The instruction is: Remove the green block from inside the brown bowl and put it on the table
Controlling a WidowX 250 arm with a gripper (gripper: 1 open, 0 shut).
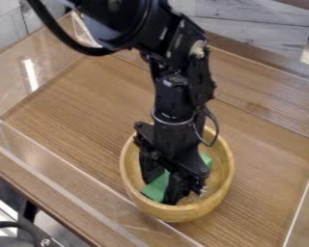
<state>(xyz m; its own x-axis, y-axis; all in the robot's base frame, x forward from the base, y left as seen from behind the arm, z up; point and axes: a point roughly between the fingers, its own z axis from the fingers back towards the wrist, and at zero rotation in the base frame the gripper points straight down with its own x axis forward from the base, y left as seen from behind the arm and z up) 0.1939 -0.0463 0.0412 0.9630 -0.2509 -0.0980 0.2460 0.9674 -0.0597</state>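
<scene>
The tool partly hides the green block.

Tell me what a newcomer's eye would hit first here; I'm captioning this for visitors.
The big black gripper, reaching down into the round brown bowl, dominates the middle. Next comes the bright green block inside the bowl, partly hidden by the fingers.
</scene>
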